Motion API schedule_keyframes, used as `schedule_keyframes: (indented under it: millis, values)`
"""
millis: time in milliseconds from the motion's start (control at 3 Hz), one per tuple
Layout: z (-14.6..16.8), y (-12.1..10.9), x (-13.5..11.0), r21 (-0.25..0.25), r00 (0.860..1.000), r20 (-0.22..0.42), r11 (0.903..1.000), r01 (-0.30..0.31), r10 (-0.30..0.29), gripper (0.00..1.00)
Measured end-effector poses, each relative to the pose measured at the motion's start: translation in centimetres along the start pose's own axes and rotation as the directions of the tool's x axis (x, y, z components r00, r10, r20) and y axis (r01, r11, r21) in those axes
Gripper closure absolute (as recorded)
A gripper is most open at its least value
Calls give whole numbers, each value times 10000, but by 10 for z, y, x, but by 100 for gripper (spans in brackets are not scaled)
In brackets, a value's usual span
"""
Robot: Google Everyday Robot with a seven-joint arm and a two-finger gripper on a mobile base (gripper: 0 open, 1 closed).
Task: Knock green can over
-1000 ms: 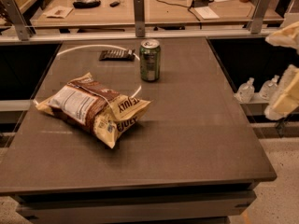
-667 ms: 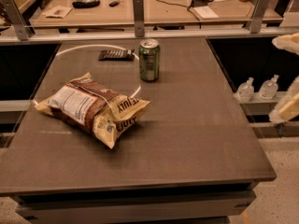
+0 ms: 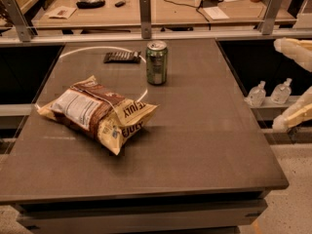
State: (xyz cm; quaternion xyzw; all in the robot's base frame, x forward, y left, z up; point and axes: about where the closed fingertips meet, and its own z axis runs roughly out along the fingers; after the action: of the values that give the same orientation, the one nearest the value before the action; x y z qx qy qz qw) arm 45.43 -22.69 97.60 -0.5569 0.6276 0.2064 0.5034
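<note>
The green can (image 3: 156, 62) stands upright at the back centre of the dark table (image 3: 204, 145); it has a silver top and a pale label patch. My gripper (image 3: 279, 86) is off the table's right edge, well to the right of the can and apart from it. Its two cream fingers are spread wide, one high (image 3: 292, 50) and one lower (image 3: 292, 117), with nothing between them.
A tan-and-brown chip bag (image 3: 97, 113) lies left of centre, in front of the can. A flat dark object (image 3: 122, 57) lies behind and left of the can. Two small clear bottles (image 3: 268, 92) stand on a ledge to the right. A railing and desks lie behind.
The gripper's fingers have shifted a little downward at the right edge of the view. The can and the chip bag have not moved.
</note>
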Motion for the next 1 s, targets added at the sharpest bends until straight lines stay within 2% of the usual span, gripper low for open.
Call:
schedule_keyframes:
  millis: [333, 667, 1000]
  values:
    - [20, -3, -22, -508, 9899, 1404, 9986, -130, 201, 0]
    - [20, -3, -24, -526, 9885, 1494, 9985, -151, 228, 0]
    - [28, -3, -26, -816, 9882, 1493, 9964, -217, 337, 0]
